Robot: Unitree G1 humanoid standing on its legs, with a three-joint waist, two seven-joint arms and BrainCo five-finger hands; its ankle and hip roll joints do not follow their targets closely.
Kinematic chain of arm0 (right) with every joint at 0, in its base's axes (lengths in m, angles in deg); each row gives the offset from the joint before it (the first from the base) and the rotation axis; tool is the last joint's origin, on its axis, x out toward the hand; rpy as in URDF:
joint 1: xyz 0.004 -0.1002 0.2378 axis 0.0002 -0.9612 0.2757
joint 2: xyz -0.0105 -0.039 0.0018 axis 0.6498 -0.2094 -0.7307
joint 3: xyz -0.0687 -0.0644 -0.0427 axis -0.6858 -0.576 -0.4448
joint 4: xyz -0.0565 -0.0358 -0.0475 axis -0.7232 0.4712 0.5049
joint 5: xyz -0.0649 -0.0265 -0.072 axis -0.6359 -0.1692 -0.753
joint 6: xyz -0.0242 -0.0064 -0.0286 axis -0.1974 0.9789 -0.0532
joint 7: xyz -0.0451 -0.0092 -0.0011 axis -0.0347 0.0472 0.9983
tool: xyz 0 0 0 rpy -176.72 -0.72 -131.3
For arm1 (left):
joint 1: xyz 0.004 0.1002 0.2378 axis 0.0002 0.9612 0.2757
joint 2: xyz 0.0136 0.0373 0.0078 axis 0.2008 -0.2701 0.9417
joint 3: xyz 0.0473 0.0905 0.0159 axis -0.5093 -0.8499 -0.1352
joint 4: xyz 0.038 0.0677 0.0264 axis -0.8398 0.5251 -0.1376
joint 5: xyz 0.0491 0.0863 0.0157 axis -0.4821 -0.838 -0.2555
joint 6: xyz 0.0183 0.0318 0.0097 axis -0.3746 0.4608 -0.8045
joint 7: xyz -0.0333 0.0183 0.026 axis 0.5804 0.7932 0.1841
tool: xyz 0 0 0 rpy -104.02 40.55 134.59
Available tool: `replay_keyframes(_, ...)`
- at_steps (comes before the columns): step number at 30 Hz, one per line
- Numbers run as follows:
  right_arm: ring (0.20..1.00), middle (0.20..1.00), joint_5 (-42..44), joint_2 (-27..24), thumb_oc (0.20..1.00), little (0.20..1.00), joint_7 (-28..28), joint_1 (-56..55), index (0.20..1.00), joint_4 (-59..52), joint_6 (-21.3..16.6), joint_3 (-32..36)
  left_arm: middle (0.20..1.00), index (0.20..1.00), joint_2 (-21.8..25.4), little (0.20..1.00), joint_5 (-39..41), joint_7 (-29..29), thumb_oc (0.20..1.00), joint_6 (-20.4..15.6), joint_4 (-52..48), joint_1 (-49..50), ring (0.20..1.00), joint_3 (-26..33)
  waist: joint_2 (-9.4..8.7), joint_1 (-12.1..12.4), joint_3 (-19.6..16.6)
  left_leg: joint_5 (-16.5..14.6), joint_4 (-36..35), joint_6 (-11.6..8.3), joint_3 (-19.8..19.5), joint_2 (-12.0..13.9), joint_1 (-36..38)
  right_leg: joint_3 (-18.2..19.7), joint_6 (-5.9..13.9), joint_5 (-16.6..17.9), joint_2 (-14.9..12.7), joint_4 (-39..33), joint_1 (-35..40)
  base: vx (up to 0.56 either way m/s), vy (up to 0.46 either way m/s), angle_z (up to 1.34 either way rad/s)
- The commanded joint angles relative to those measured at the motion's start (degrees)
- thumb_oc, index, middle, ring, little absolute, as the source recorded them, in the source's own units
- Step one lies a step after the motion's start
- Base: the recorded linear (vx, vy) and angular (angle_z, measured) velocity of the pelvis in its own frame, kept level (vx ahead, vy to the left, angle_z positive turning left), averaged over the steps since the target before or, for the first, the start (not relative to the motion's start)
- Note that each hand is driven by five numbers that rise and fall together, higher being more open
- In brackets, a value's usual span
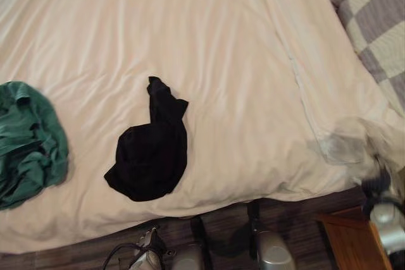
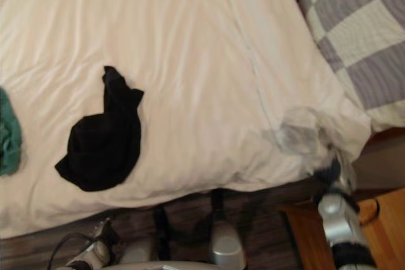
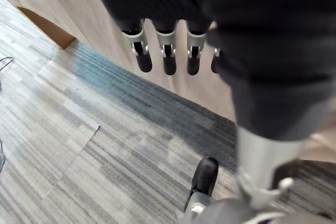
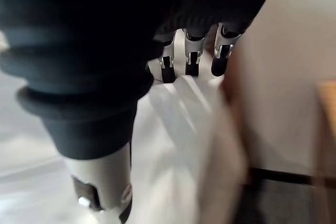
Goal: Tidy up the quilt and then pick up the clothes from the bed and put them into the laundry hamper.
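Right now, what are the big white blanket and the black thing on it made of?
The white quilt looks like soft, smooth woven cloth, probably cotton: matte, with fine wrinkles and a puffy edge. The black garment seems thin, limp fabric, matte and crumpled; which fibre is unclear.

No writing, label, number or sign can be read anywhere here. The quilt, the black garment and the green garment lying on it all show plain cloth, and the checked pillow bears only its squares.
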Motion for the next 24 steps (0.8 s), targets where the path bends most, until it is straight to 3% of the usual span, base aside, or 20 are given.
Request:
replay_keyframes(1, 1.0, 1.0, 8.35, -1.31, 1.0, 1.0, 6.09, -0.27, 1.0, 1.28, -0.21, 2.66, 1.0, 1.0, -0.58, 1.0, 1.55, -1.58, 1.0, 0.76, 3.84, 0.17, 1.0, -0.77, -0.91, 0.04, -4.15, -4.66, 0.17, -1.74, 3.19, 2.22, 0.49, 0.46, 5.39, -10.78, -2.92, 5.26, -0.31, 0.01, 0.059, -0.21)
replay_keyframes(5, 1.0, 1.0, 14.7, -0.38, 1.0, 1.0, 11.16, -0.55, 1.0, -2.45, -0.85, 8.86, 1.0, 1.0, -1.04, 1.0, 1.87, -1.6, 1.0, 1.36, 3.81, 0.91, 1.0, -0.58, -1.03, 0.18, -4.97, -5.29, 0.17, -1.62, 3.23, 2.02, 1.35, 0.56, 5.54, -10.9, -3.17, 5.12, 0.52, 0.0, 0.019, -0.16)
replay_keyframes(6, 0.906, 0.906, 12.76, -1.6, 0.906, 0.906, 14.23, 0.3, 0.906, -7.55, -1.47, 10.6, 1.0, 1.0, -1.43, 1.0, 1.91, -1.77, 1.0, 1.47, 3.82, 1.1, 1.0, -0.71, -0.97, 0.46, -5.1, -5.49, 0.17, -1.63, 3.03, 1.97, 1.79, 0.45, 5.51, -11.03, -3.33, 4.93, 1.07, 0.01, -0.008, -0.04)
replay_keyframes(7, 0.2, 0.2, 11.37, -2.41, 0.2, 0.2, 15.61, 1.61, 0.2, -9.78, -1.82, 11.1, 1.0, 1.0, -1.52, 1.0, 1.79, -1.94, 1.0, 1.47, 3.85, 1.32, 1.0, -0.85, -0.88, 0.79, -5.26, -5.51, 0.17, -1.65, 2.99, 2.0, 1.84, 0.41, 5.44, -11.04, -3.35, 4.85, 1.17, 0.0, 0.0, 0.0)
replay_keyframes(12, 0.2, 0.2, 11.18, -7.14, 0.2, 0.2, 14.84, 10.34, 0.2, -14.41, -4.11, 9.19, 1.0, 1.0, -1.3, 1.0, 1.83, -1.71, 1.0, 1.22, 3.42, 1.54, 1.0, -2.05, -0.36, 2.4, -5.02, -5.34, 0.17, -1.72, 2.36, 2.03, 1.87, 0.0, 4.95, -11.51, -3.33, 4.74, 1.68, -0.02, -0.04, 0.1)
replay_keyframes(13, 0.2, 0.2, 11.25, -10.43, 0.2, 0.2, 11.41, 15.21, 0.2, -12.32, -4.28, 5.03, 1.0, 1.0, -0.44, 1.0, 1.75, -0.99, 1.0, 0.78, 3.4, 0.91, 1.0, -2.92, -0.24, 3.55, -4.46, -4.92, 0.17, -1.94, 2.01, 2.1, 1.51, -0.23, 4.74, -11.56, -3.22, 4.71, 1.49, -0.06, -0.061, 0.17)
replay_keyframes(15, 0.2, 0.2, 12.75, -11.82, 0.2, 0.2, 9.4, 18.7, 0.2, -9.06, -4.87, 1.88, 1.0, 1.0, -0.04, 1.0, 1.82, -0.75, 1.0, 0.56, 3.24, 0.19, 1.0, -3.3, 0.0, 3.87, -3.8, -4.66, 0.17, -2.1, 1.88, 2.12, 1.16, -0.37, 4.62, -11.52, -3.22, 4.73, 1.24, -0.1, -0.05, 0.18)
replay_keyframes(16, 0.2, 0.2, 15.3, -12.56, 0.2, 0.2, 5.66, 22.92, 0.2, -1.89, -4.77, -3.16, 1.0, 1.0, 0.81, 1.0, 2.43, -0.56, 1.0, 0.17, 2.57, -1.03, 1.0, -4.56, 0.61, 4.97, -2.09, -3.9, 0.17, -2.26, 1.54, 2.06, -0.2, -0.3, 4.44, -11.42, -3.2, 5.17, -0.12, -0.19, -0.018, 0.16)
replay_keyframes(20, 0.2, 0.2, 19.36, -10.77, 0.2, 0.2, 4.01, 29.4, 0.2, 11.58, -4.86, -8.56, 1.0, 1.0, 0.95, 1.0, 5.01, -2.0, 1.0, -0.49, 1.15, -3.67, 1.0, -5.76, 2.29, 6.07, 2.03, -3.15, 3.05, -1.96, 1.0, 1.47, -4.12, 0.47, 3.9, -11.81, -3.41, 8.11, -4.13, -0.2, 0.017, 0.15)
replay_keyframes(24, 0.2, 0.2, 24.53, -4.33, 0.2, 0.2, 2.4, 29.47, 0.2, 28.13, -3.68, -9.08, 1.0, 1.0, 0.83, 1.0, 8.08, -4.34, 1.0, -0.85, 0.59, -6.83, 1.0, -6.83, 3.51, 5.87, 5.49, -3.55, 6.75, -1.4, 0.52, 0.95, -9.41, 0.69, 4.23, -12.37, -4.01, 12.39, -9.69, -0.15, 0.067, 0.05)
